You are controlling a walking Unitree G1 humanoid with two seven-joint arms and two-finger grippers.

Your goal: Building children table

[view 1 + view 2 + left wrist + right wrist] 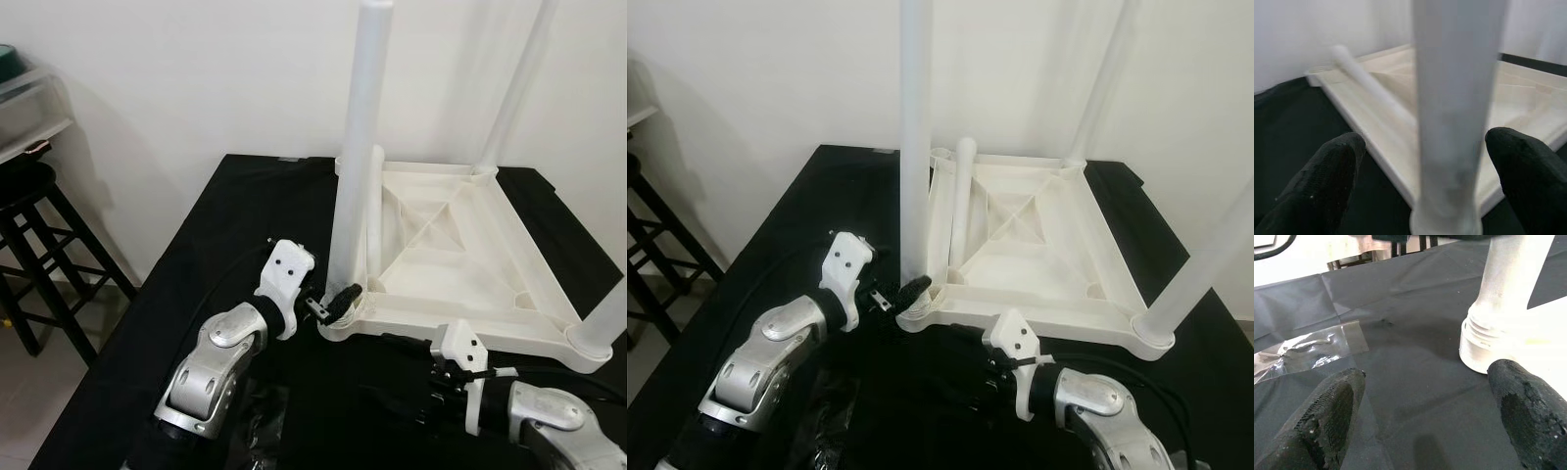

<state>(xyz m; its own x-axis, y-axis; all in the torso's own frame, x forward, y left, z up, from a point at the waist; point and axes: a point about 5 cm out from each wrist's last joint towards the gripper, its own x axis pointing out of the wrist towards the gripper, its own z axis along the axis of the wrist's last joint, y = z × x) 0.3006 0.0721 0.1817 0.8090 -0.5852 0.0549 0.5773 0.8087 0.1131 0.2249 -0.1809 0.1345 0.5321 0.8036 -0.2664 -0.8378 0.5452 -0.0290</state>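
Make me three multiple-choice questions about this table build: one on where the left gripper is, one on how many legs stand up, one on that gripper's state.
1. Where is the left gripper?
A. At the base of the table's near-left leg
B. On the wooden stool
C. At the table's far-right corner

2. How many legs stand upright on the upturned tabletop?
A. One
B. Three
C. Four

3. How do the left gripper's fingers stand?
A. Shut tight on a plastic bag
B. Shut with nothing between them
C. Open, one on each side of the leg

Answers:
1. A: the left gripper sits at the foot of the near-left leg.
2. B: three legs rise from the upturned tabletop; a fourth leg lies on it.
3. C: the left wrist view shows a gap between each finger and the leg.
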